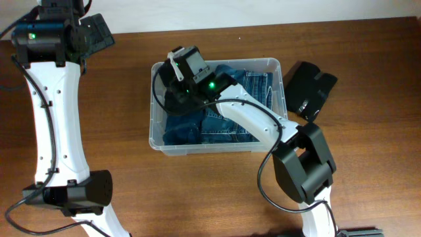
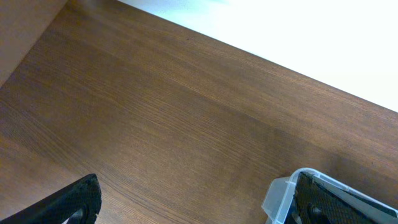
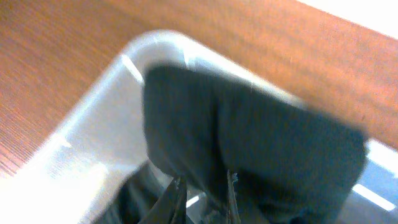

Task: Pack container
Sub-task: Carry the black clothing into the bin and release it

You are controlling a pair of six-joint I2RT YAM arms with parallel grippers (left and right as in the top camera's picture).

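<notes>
Wooden table (image 1: 118,99). One clear plastic container (image 1: 197,150), under my right claw (image 3: 202,193); claw part open at dark teal cloth (image 3: 249,143), low inside for packing.

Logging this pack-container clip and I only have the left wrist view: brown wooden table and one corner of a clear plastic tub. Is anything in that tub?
Observer: Yes. Overhead, the large clear plastic rectangular tub holds folded dark blue denim cloth across most of its floor.
Reviewer: Where is the right arm?
Observer: The right gripper is down inside the tub, at the end nearer the left arm, part open at a fold of dark cloth.
Reviewer: Anything outside the tub?
Observer: A black object lies beside the tub's other end, outside it.
</notes>
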